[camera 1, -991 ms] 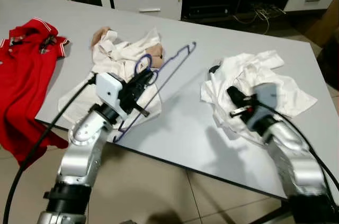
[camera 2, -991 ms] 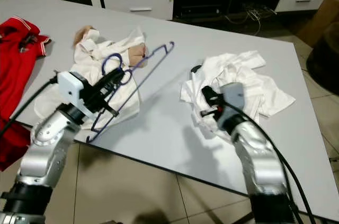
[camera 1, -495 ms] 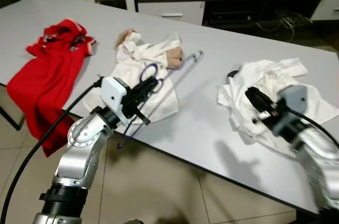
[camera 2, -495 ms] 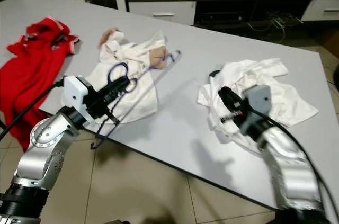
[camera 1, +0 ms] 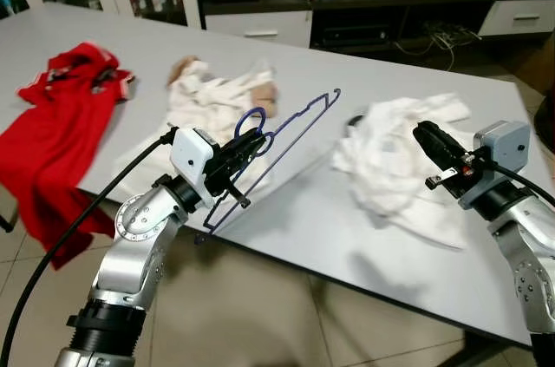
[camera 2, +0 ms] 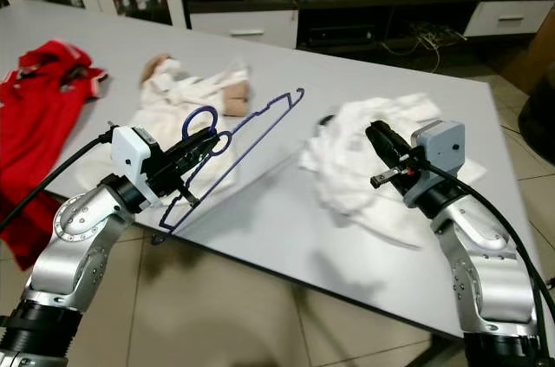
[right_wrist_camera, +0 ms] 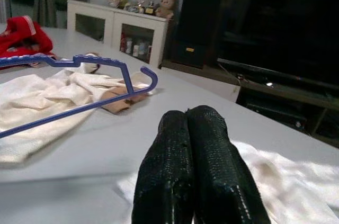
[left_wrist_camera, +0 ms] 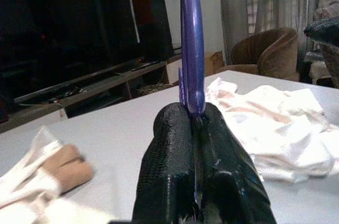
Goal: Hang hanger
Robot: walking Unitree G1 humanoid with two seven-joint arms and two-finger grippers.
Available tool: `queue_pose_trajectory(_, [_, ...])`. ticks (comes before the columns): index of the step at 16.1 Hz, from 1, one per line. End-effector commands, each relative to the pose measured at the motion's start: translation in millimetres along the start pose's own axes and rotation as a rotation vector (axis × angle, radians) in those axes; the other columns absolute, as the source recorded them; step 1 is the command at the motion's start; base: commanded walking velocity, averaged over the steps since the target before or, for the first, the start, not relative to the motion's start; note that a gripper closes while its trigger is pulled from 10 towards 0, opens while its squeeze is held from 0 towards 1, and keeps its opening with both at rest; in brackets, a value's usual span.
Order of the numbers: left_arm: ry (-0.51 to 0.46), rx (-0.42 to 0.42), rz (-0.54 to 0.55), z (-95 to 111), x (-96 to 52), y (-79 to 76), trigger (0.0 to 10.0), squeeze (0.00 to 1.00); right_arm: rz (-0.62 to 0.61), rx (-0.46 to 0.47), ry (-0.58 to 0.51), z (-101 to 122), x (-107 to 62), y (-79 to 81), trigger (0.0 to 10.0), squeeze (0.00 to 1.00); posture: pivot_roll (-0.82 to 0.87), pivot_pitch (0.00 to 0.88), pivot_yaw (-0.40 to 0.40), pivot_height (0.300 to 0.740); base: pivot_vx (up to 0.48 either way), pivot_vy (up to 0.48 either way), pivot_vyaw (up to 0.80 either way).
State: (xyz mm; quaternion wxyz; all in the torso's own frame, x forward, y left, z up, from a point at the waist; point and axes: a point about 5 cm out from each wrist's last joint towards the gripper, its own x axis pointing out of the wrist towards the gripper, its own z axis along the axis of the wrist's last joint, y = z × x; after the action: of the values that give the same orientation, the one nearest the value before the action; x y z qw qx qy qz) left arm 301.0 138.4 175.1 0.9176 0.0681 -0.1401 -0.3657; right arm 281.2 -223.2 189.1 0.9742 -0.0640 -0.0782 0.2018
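My left gripper fingers: black, matt, finely textured rubber. Thin blue plastic hanger: smooth, slight gloss. Crumpled white cloth shirt, soft. Grey table top: smooth, matt.

Motion blur softens the white garments — folds unreadable — while the red shirt is cut off at the frame's left edge.
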Motion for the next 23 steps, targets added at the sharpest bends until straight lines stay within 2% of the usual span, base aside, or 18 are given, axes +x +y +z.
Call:
queue_pose_trajectory(1, [-0.017, 0.020, -0.015, 6.4, 5.5, -2.0, 10.0, 0.00, -0.030, 0.012, 0.001, 0.6, -3.4, -4.0, 10.0, 0.00, 0.00, 0.050, 0.038, 0.740, 0.000, -0.454, 0.00])
queue_pose_trajectory(3, [-0.017, 0.016, -0.010, 5.4, 5.1, -2.4, 10.0, 0.00, -0.037, 0.017, 0.001, 0.1, -3.4, -3.8, 10.0, 0.00, 0.00, 0.050, 0.035, 0.740, 0.000, -0.373, 0.00])
queue_pose_trajectory(7, [-0.030, -0.006, 0.001, 6.2, 5.8, -1.0, 10.0, 0.00, -0.048, 0.017, -0.004, 2.5, -1.3, -5.8, 10.0, 0.00, 0.00, 0.051, 0.034, 0.740, 0.000, 0.000, 0.00])
queue_pose_trajectory(13, [-0.030, 0.000, 0.004, 6.6, 4.9, -0.7, 10.0, 0.00, -0.041, 0.009, 0.041, -8.4, 3.3, 4.0, 10.0, 0.00, 0.00, 0.055, 0.032, 0.740, 0.000, 0.000, 0.00])
queue_pose_trajectory(17, [-0.030, 0.014, 0.008, 6.7, 6.6, 1.7, 10.0, 0.00, -0.076, -0.031, 0.216, -38.9, 19.7, 7.2, 10.0, 0.00, 0.00, 0.053, 0.032, 0.740, 0.000, 0.000, 0.18])
queue_pose_trajectory(19, [-0.024, 0.085, 0.041, 11.6, 7.3, 15.4, 10.0, 0.00, -0.091, -0.042, 0.284, -50.5, 36.5, 18.3, 10.0, 0.00, 0.00, 0.051, 0.030, 0.740, 0.000, 0.000, 0.00])
queue_pose_trajectory(20, [-0.015, 0.106, 0.089, 14.6, 4.9, 30.0, 10.0, 0.00, -0.088, -0.057, 0.305, -53.5, 44.0, 24.6, 10.0, 0.00, 0.00, 0.050, 0.029, 0.740, 0.000, 0.000, 0.00])
queue_pose_trajectory(22, [0.004, 0.125, 0.112, 15.8, 1.8, 40.6, 10.0, 0.00, -0.084, -0.091, 0.324, -56.5, 50.8, 30.0, 10.0, 0.00, 0.00, 0.049, 0.028, 0.740, 0.000, 0.000, 0.00])
queue_pose_trajectory(23, [0.043, 0.151, 0.108, 12.4, -1.7, 45.0, 10.0, 0.00, -0.086, -0.110, 0.346, -62.2, 61.6, 37.4, 10.0, 0.00, 0.01, 0.049, 0.026, 0.740, 0.000, 0.000, 0.00])
